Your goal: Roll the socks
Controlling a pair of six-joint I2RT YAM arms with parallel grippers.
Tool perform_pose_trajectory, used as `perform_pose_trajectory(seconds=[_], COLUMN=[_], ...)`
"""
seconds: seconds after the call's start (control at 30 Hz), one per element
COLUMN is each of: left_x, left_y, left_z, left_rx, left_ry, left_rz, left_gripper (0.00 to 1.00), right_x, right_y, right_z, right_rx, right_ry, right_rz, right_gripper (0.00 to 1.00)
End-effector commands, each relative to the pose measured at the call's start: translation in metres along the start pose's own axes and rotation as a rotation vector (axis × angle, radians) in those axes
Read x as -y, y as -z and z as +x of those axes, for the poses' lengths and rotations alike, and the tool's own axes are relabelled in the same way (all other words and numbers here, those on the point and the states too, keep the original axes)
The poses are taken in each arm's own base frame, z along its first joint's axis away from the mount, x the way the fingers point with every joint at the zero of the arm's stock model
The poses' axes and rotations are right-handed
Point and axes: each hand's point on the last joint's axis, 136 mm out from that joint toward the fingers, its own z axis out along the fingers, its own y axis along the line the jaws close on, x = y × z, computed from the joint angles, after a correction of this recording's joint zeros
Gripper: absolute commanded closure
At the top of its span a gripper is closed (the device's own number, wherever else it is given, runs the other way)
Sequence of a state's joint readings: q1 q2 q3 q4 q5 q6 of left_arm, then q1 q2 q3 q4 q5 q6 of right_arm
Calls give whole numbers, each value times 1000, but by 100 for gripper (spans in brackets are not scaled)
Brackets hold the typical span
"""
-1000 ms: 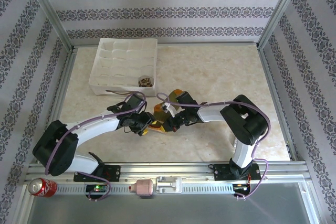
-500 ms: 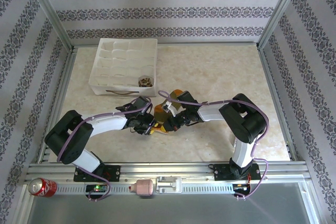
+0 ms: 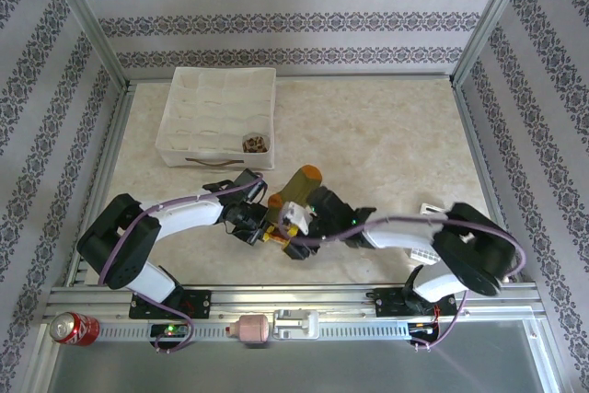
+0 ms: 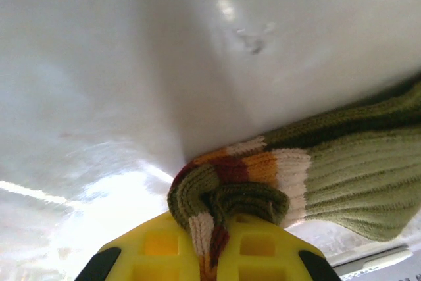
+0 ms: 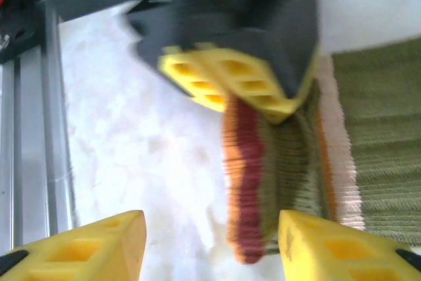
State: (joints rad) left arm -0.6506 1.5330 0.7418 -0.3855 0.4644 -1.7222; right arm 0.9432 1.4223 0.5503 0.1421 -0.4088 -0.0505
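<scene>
The olive-green sock [image 3: 296,187] lies at the middle of the table, its orange toe [image 3: 311,172] pointing away from the arms. My left gripper [image 3: 261,224] is shut on its striped cuff; in the left wrist view the yellow fingers [image 4: 164,248] pinch the orange, white and dark red folds [image 4: 227,192]. My right gripper [image 3: 293,233] is open just beside it. In the right wrist view the cuff [image 5: 276,176] hangs between its spread fingertips [image 5: 332,245], nearer the right one. A brown patterned sock bundle [image 3: 255,143] sits in a tray compartment.
The white compartment tray [image 3: 198,121] stands at the back left. A red can [image 3: 72,327] and a pink-white object [image 3: 250,329] rest on the front rail. A small white part [image 3: 429,209] lies at the right. Metal frame posts border the table.
The right arm's elbow has swung down and to the right, and its gripper has shifted toward the near edge. The sock body now shows lying straight, toe away. The left gripper has barely moved.
</scene>
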Motion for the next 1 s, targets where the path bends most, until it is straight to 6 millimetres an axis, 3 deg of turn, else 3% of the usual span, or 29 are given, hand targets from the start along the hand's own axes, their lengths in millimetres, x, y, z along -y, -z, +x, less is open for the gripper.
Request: perform_pose_trajectory(seconds=[0.0, 0.23, 0.47, 0.57, 0.8, 0.97], left_x=[-62, -60, -59, -59, -57, -60], left_y=[1, 2, 0, 0, -1, 1], left_z=[-10, -14, -16, -16, -16, -16], left_rx=[26, 13, 9, 8, 4, 8], left_ry=[174, 197, 187, 186, 178, 172], left_rz=[-260, -274, -279, -276, -259, -257], left_gripper=[100, 100, 100, 100, 100, 100], right_x=[27, 19, 17, 18, 29, 27], right_y=[7, -12, -27, -31, -38, -33], right_z=[-8, -15, -25, -23, -4, -5], right_rx=[17, -55, -60, -79, -145, -118], right_ry=[241, 423, 432, 413, 310, 198], right_rz=[288, 381, 395, 386, 374, 294], right_gripper=[42, 42, 51, 61, 97, 100])
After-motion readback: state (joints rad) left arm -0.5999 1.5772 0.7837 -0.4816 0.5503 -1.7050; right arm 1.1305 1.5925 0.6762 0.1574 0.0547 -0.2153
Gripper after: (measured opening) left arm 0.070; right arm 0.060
